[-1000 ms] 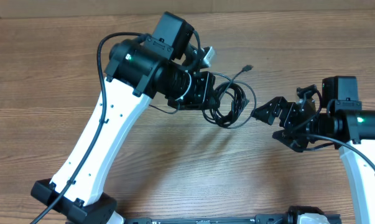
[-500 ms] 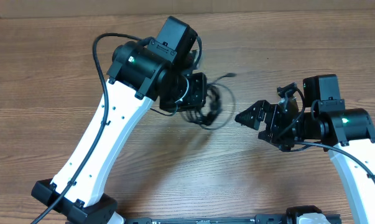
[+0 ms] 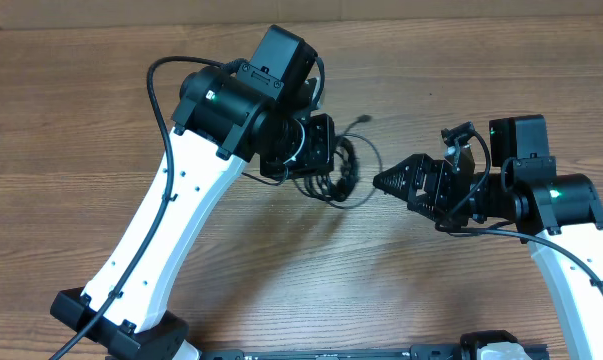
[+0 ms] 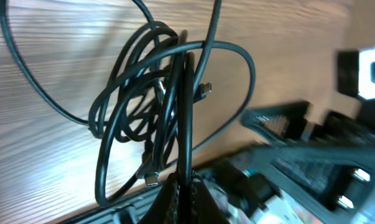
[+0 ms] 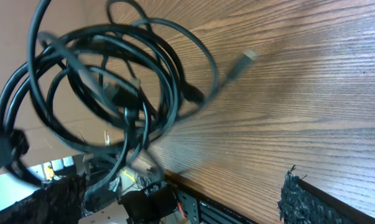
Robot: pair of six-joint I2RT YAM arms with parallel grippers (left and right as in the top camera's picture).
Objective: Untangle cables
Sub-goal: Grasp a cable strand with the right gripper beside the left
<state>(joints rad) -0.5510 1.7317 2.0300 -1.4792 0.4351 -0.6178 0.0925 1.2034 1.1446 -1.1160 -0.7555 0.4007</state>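
The cables (image 3: 343,172) are bunched in a loose black coil a little right of the middle of the bench (image 3: 81,100), and a shadow is cast on the wood just near of the coil. In the left wrist view the cables (image 4: 143,106) are seen as several overlapping loops, with one small plug (image 4: 204,90) at the right of the bundle and another plug end (image 4: 151,180) hanging low. One strand is flung out toward the far side, where a silver-tipped plug (image 3: 366,121) is seen blurred.

The coil is pinched at its left edge by the left fingers (image 4: 168,202), which are pressed together on a few strands. The white left arm (image 3: 171,220) is stretched across from the near left corner.

The right fingers (image 3: 396,180) are spread wide and held just right of the coil, pointed at it, with no strand between them. In the right wrist view the cables (image 5: 112,87) are at the upper left, beyond those spread right fingers (image 5: 299,196). The right arm (image 3: 571,260) is set at the near right.
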